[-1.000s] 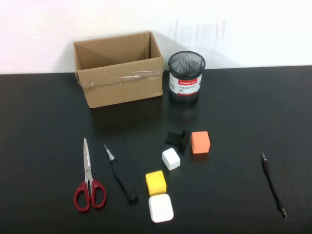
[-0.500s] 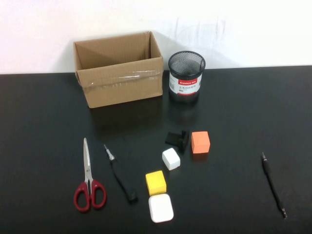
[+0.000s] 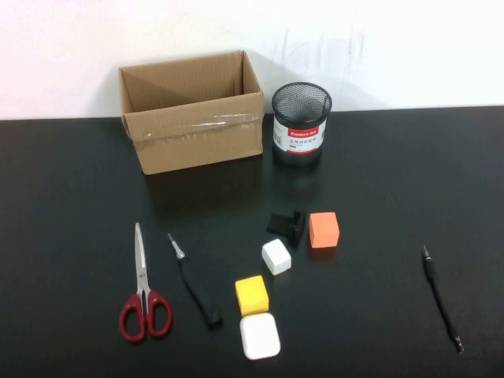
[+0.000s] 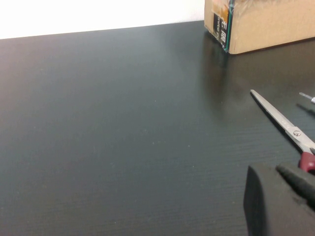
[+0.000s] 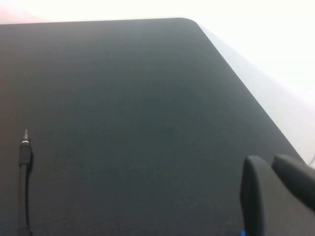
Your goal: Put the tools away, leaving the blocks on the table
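Note:
Red-handled scissors (image 3: 142,293) lie at the front left of the black table (image 3: 71,197), with a black-handled screwdriver (image 3: 195,284) just to their right. The thin audio cable (image 3: 441,298) lies at the front right. Between them sit the orange cube (image 3: 324,229), small white cube (image 3: 276,257), yellow cube (image 3: 251,295) and flat white square (image 3: 259,336). Neither arm shows in the high view. My left gripper (image 4: 275,169) hovers shut and empty near the scissors (image 4: 285,125). My right gripper (image 5: 270,160), also shut and empty, hangs over bare tabletop, apart from the audio cable (image 5: 23,182).
An open cardboard box (image 3: 193,110) stands at the back, and a black mesh pen cup (image 3: 301,124) stands to its right. A small black clip-like piece (image 3: 285,224) lies beside the orange cube. The table's far right corner (image 5: 189,22) shows in the right wrist view.

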